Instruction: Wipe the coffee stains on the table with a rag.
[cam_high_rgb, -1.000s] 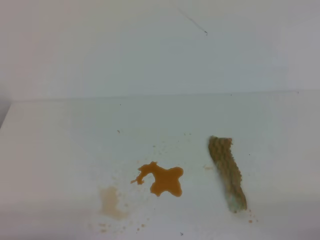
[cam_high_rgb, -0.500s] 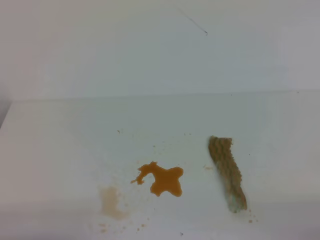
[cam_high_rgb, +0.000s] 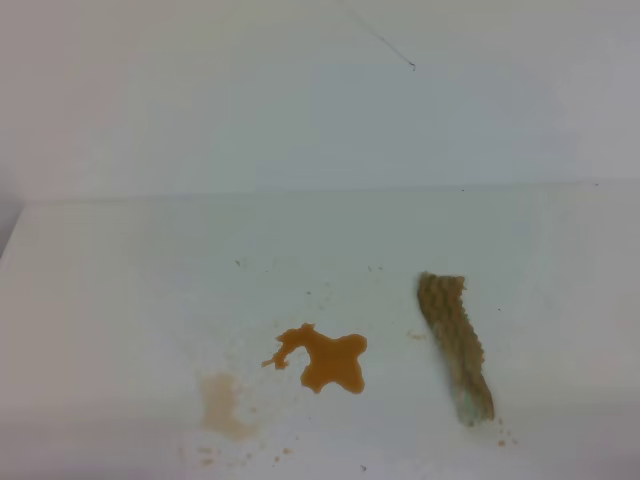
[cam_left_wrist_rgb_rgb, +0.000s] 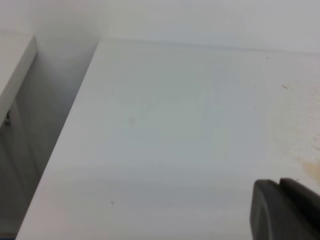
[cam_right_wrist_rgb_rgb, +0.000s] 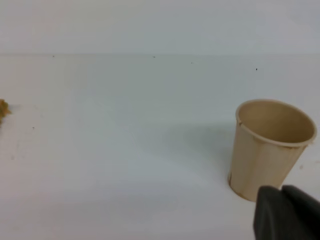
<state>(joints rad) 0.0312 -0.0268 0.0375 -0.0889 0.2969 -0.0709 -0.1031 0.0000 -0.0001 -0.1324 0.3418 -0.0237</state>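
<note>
One rag (cam_high_rgb: 455, 346), at 3 o'clock of one orange-brown blotch (cam_high_rgb: 325, 361). One paler smear (cam_high_rgb: 222, 402), at its 8 o'clock. Specks scattered, uncountable. One paper cup (cam_right_wrist_rgb_rgb: 267, 147). One table (cam_high_rgb: 130, 290).

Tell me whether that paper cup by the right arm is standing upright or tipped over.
Upright. In the right wrist view the paper cup stands on its base on the table, open mouth facing up. Its contents cannot be told.

The surface (cam_high_rgb: 120, 290) is seen as plain matte white. The coffee stains (cam_high_rgb: 325, 362) are coloured orange-brown, with a paler tan smear and tiny brown specks. The rag (cam_high_rgb: 455, 345) is ribbed tan-brown, greyish at one end. A pale beige paper cup (cam_right_wrist_rgb_rgb: 267, 147) is shown in the right wrist view.
</note>
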